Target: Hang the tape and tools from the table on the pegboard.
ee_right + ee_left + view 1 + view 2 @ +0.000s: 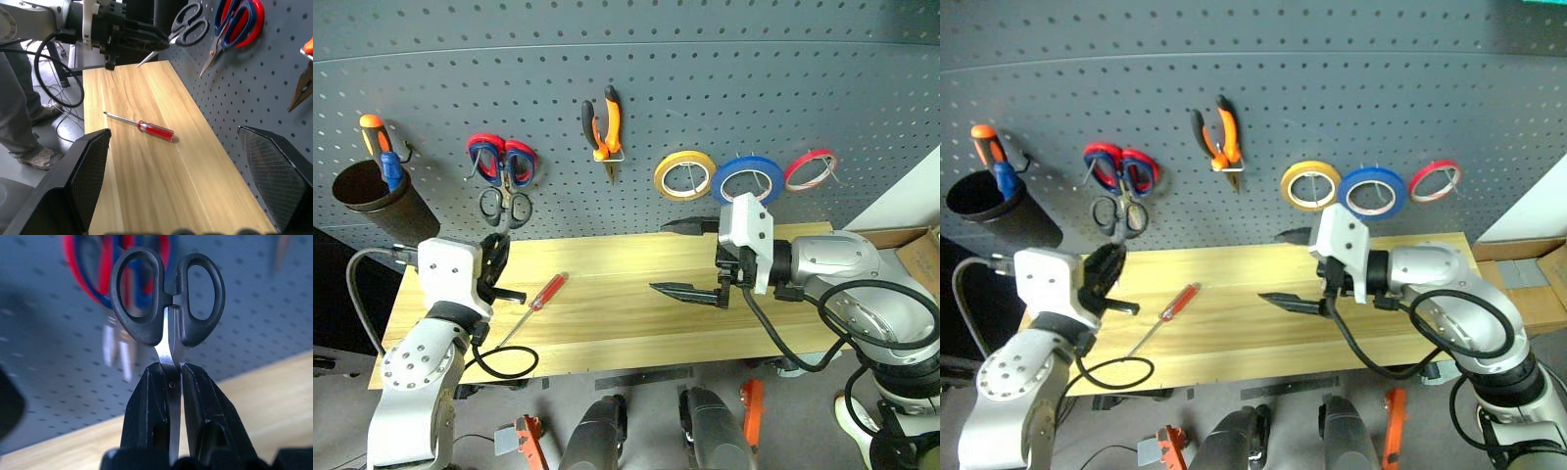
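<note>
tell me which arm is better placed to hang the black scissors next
Left. The left gripper is shut on the black scissors, just below the pegboard; the right gripper is open and empty.

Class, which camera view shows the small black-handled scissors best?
The left wrist view: the small black-handled scissors are close up, blades pinched in the left gripper. The eye views show them small against the pegboard; the right wrist view, sideways.

Three tape rolls [745,180], two scissors [504,208], three screwdrivers [546,293], one pliers [603,127], one cup [374,201].
</note>
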Controlling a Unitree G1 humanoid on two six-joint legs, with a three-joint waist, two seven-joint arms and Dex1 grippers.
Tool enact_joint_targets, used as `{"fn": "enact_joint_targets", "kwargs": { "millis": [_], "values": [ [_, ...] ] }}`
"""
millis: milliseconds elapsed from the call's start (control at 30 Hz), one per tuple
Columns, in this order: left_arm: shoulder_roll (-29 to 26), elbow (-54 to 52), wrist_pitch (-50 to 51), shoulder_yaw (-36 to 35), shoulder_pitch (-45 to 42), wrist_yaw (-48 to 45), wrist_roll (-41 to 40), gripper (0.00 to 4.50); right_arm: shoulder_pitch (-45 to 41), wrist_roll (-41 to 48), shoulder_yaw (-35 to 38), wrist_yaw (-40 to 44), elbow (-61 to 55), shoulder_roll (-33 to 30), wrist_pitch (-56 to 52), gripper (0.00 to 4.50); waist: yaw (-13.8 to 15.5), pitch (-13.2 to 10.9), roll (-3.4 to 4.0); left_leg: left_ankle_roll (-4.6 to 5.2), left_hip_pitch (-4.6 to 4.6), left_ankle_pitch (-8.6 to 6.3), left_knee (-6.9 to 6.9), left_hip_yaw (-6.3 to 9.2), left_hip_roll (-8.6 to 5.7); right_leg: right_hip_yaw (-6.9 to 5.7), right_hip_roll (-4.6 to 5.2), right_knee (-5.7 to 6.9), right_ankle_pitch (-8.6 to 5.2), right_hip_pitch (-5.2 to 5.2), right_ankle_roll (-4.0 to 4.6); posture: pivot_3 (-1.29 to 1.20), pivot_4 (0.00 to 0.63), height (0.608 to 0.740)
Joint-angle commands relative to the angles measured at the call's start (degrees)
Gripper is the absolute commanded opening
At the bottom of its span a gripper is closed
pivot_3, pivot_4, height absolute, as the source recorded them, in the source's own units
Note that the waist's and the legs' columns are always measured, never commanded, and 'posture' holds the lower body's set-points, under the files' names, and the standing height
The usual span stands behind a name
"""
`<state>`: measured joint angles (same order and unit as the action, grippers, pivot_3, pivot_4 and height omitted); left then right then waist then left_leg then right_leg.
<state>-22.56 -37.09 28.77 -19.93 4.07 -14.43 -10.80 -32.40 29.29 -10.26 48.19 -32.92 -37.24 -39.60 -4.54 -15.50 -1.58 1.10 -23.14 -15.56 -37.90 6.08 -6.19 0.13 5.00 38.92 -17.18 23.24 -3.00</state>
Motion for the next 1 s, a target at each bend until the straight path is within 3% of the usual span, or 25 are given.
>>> {"fn": "enact_joint_targets", "kwargs": {
  "millis": [33,600,1000],
  "values": [
    [-0.73,-5.9,-0.27,-0.92,-0.43,-0.29,-1.37,0.13,-1.28,2.68,2.84,1.93,0.31,0.39,1.36,4.5,0.12,0.0,0.0,0.0,-0.01,0.0,0.0,0.01,0.0,-0.01,0.0,0.0,0.0,0.0,0.0,-0.11,0.261,0.74],
    [-1.23,-6.42,-1.17,-1.48,-4.51,1.44,-1.56,0.13,-5.23,3.97,3.17,6.77,7.13,0.88,2.98,4.5,1.95,0.14,-0.03,-0.04,-0.01,0.02,-0.05,0.03,-0.02,-0.14,0.01,0.02,0.0,0.0,-0.01,-0.06,0.188,0.74],
    [0.15,0.49,0.38,1.68,-8.07,-0.9,-6.74,0.13,-7.76,0.38,0.84,9.07,11.83,2.65,6.57,4.5,3.03,2.12,-0.2,-0.08,-0.01,0.03,-0.14,0.11,-0.02,-0.54,0.02,0.04,0.01,-0.03,-0.01,-0.06,0.15,0.74]
  ]
}}
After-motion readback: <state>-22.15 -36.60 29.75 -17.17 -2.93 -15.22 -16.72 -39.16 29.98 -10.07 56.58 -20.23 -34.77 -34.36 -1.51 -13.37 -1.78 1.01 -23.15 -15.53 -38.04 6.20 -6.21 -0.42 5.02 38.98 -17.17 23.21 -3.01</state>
